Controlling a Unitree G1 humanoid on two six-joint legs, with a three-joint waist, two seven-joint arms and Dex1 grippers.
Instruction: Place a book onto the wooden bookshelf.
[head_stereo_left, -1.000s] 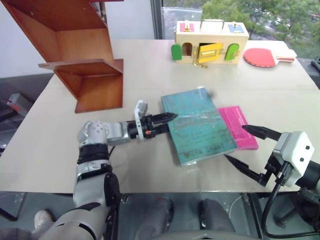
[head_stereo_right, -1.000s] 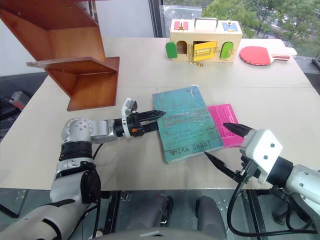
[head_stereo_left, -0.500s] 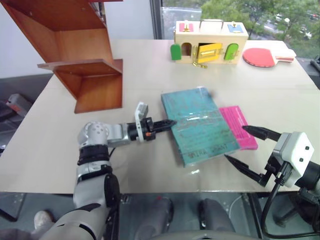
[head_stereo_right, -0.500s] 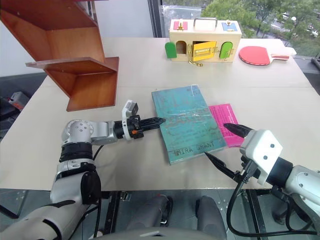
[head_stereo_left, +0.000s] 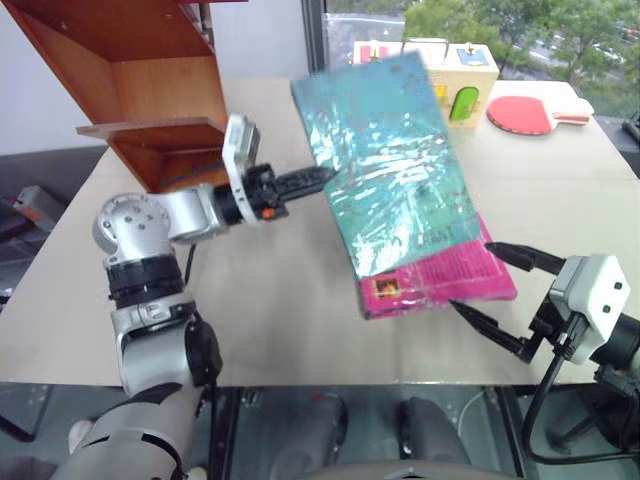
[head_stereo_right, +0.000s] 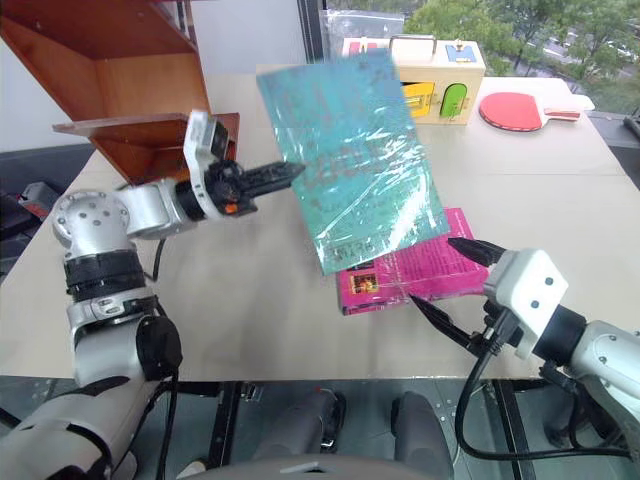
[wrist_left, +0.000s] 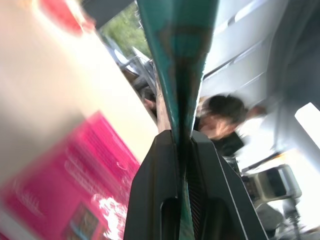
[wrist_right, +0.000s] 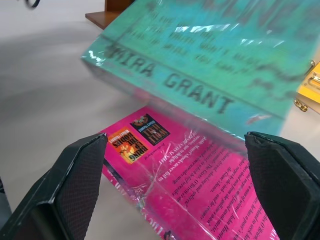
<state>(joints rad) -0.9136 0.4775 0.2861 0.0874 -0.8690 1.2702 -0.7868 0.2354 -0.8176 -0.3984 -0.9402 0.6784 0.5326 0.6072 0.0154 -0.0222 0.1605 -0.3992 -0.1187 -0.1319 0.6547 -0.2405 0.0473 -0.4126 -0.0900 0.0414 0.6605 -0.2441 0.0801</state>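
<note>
Now I have the left gripper (head_stereo_left: 322, 180) clamped on one edge of the teal book (head_stereo_left: 390, 165), airborne over the table (head_stereo_left: 270, 300), so I swing it gently toward the wooden bookshelf (head_stereo_left: 190, 170), right gripper (head_stereo_left: 497, 298) idle and spread.

The left gripper (wrist_left: 183, 145), two black fingers rising side by side, is clamped on the thin edge of the large teal-blue book (wrist_left: 182, 60), which runs away from the fingers edge-on as a narrow teal band. Beneath and to one side lies a glossy magenta-pink book (wrist_left: 75, 185) on a pale beige tabletop (wrist_left: 45, 95). A blurred red shape (wrist_left: 57, 15) sits at the far end of that surface. Beyond the teal-blue book a person (wrist_left: 222, 122) in dark clothing shows, blurred, before pale grey surroundings.
</note>
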